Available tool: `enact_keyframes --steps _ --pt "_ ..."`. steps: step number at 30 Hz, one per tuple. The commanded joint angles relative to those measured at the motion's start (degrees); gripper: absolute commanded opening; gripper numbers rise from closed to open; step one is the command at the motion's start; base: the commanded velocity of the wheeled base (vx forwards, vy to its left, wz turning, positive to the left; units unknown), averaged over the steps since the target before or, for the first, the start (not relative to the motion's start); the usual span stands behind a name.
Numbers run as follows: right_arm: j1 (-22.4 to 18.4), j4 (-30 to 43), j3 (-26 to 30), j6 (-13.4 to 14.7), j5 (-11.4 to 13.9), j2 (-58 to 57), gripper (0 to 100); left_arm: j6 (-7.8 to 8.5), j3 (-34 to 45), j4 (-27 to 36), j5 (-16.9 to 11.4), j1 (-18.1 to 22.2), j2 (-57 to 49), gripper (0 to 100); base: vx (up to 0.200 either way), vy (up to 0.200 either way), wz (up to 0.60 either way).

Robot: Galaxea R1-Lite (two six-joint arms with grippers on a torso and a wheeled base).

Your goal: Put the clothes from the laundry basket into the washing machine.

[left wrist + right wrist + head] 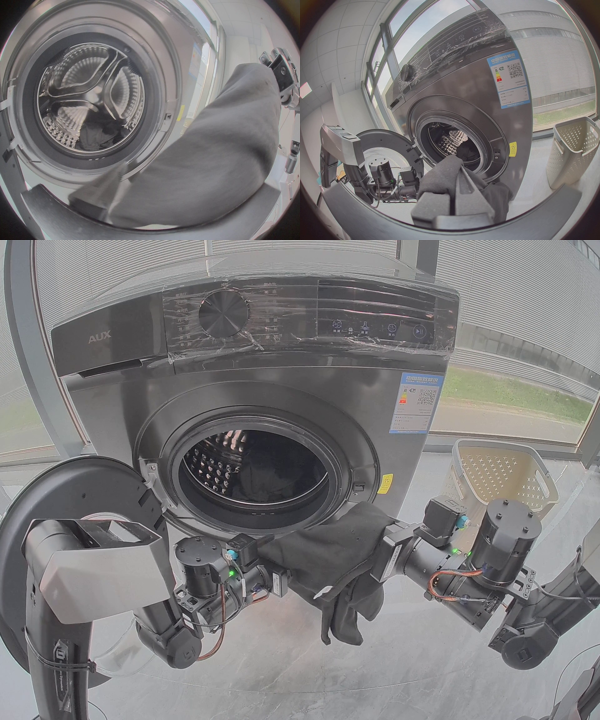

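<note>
Gripped dark garment (331,559) between still-closing left tool (109,187) and clenched right tool (454,200); looked light, limp, sagging; best pinched at bunched folds.

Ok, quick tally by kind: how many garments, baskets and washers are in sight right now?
Dark garments: 2, the held garment in front of the door and the drum garment inside
Laundry basket: 1
Washing machine: 1
Total: 4
</note>
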Motion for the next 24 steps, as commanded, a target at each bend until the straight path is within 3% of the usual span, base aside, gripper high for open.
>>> enact_keyframes --steps 1,10,17,24 --pt "-0.15 -0.06 0.33 0.01 0.03 0.32 0 0.01 -0.34 -0.25 -0.1 -0.76 -0.69 0 0.0 0.0 0.0" --pt "-0.76 -0.14 0.33 0.1 0.21 0.67 0 -0.17 4.93 -0.25 -0.27 -1.11 -7.72 0 0.0 0.0 0.0" --pt "-1.11 -0.41 0.42 0.28 0.03 2.87 0 -0.52 17.68 -0.25 -1.42 -0.49 -20.03 0 0.0 0.0 0.0" --pt "-0.5 -0.14 0.42 0.01 0.03 4.36 0 -1.14 19.7 -0.25 -1.42 0.47 -25.04 0 0.0 0.0 0.0"
